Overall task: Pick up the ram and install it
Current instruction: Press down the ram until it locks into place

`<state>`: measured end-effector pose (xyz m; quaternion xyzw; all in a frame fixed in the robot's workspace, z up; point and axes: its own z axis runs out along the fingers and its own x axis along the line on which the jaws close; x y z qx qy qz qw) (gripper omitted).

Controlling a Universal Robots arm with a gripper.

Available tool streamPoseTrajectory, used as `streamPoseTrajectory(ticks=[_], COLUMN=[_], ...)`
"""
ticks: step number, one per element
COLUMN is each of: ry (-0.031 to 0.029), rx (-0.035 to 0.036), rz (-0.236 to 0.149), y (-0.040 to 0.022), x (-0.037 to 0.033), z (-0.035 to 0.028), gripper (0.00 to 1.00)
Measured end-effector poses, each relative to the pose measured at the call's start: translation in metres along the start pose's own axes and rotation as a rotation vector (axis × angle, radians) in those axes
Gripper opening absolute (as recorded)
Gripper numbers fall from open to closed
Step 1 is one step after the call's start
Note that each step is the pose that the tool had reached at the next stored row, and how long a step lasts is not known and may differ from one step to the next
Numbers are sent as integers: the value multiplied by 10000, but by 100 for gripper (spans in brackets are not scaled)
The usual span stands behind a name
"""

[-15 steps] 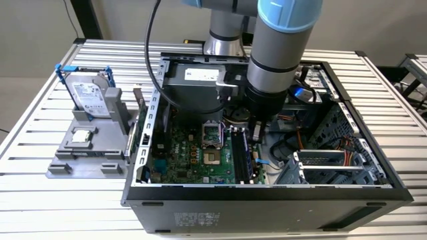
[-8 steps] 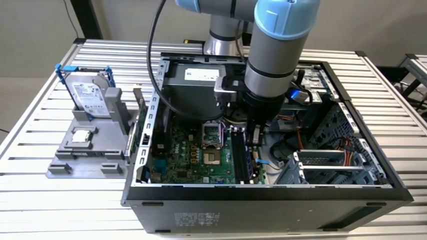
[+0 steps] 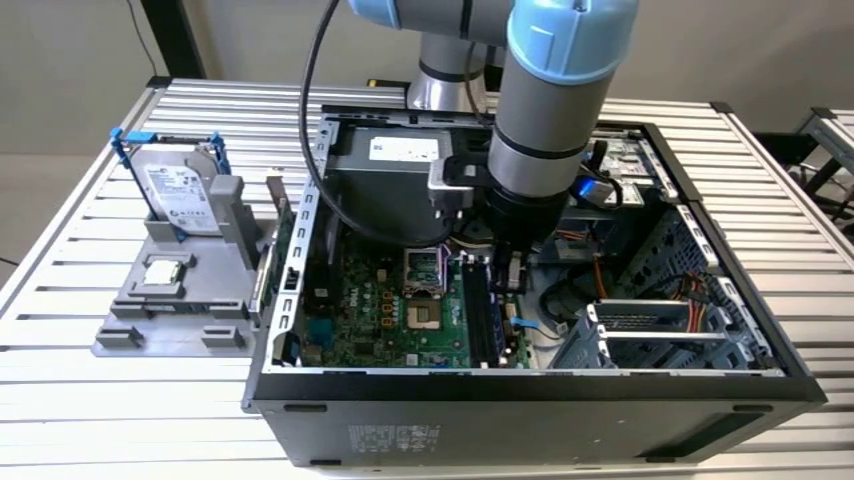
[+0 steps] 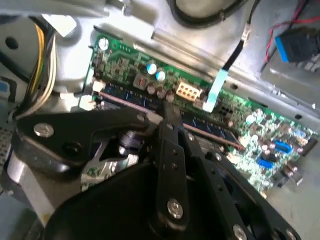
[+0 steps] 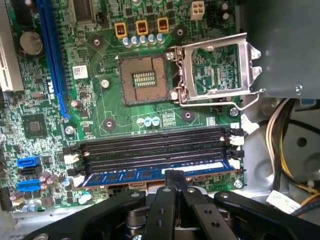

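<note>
Blue-edged, the ram (image 5: 157, 175) sits along the outermost motherboard slot (image 5: 155, 152). Closed together, the gripper (image 5: 175, 175) fingertips press on its top edge

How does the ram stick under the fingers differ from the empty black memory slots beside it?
The ram is blue with a row of chips and a pale label; the black slots are bare dark channels. The ram sits at the gripper, on the board's outer edge; the black slots lie nearer the open CPU socket. Both run parallel and are similar in length.
</note>
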<state>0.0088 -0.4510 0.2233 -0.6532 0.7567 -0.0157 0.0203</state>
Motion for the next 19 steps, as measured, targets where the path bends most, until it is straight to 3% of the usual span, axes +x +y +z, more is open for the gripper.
streamPoseTrajectory(ticks=[2,10,12,19], ry=[29,31,29,31], rx=[-2,-2,-2,-2], rz=[-2,-1,-2,-1], y=[-4,-23,-24,-24], x=[5,2,1,1], z=[-98,-462,-494,-495], gripper=[0,0,0,0])
